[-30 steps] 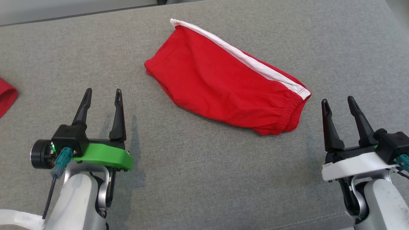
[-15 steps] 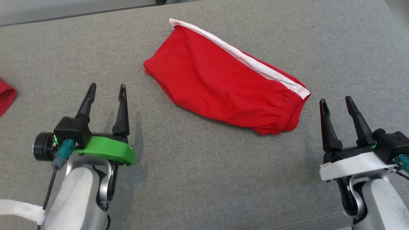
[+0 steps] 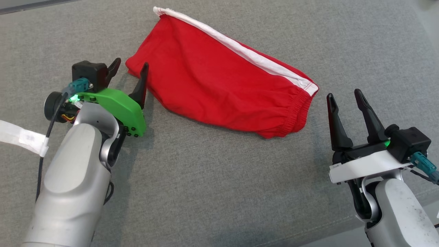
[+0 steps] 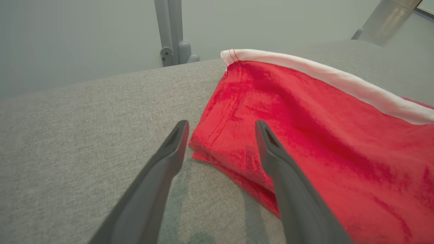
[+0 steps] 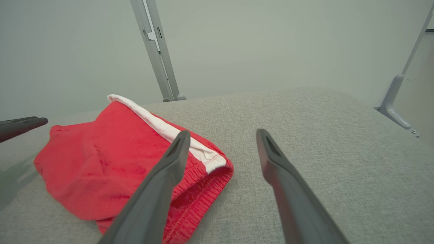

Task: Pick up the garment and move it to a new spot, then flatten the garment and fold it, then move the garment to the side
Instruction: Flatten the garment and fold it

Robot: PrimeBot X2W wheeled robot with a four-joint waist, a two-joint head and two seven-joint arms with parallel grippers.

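The garment (image 3: 219, 79) is a pair of red shorts with a white side stripe, lying folded in half on the grey cushion. My left gripper (image 3: 131, 64) is open at the garment's left corner. In the left wrist view the left gripper (image 4: 221, 125) straddles that corner of the garment (image 4: 322, 135), with one finger over the red cloth. My right gripper (image 3: 344, 94) is open just right of the elastic waistband end, apart from it. In the right wrist view the right gripper (image 5: 222, 133) points past the garment (image 5: 112, 159), which holds nothing between the fingers.
The grey upholstered surface (image 3: 212, 178) stretches all around, with its front seam at the lower right. Metal posts (image 5: 156, 51) stand behind its far edge. A white strap (image 3: 20, 139) wraps the left arm's cable. The left gripper's fingers (image 5: 20, 125) show at the right wrist view's left edge.
The head camera has shifted, so the whole picture slid up and left. My left gripper has moved forward and right to the garment's left corner. The right gripper has held its place.
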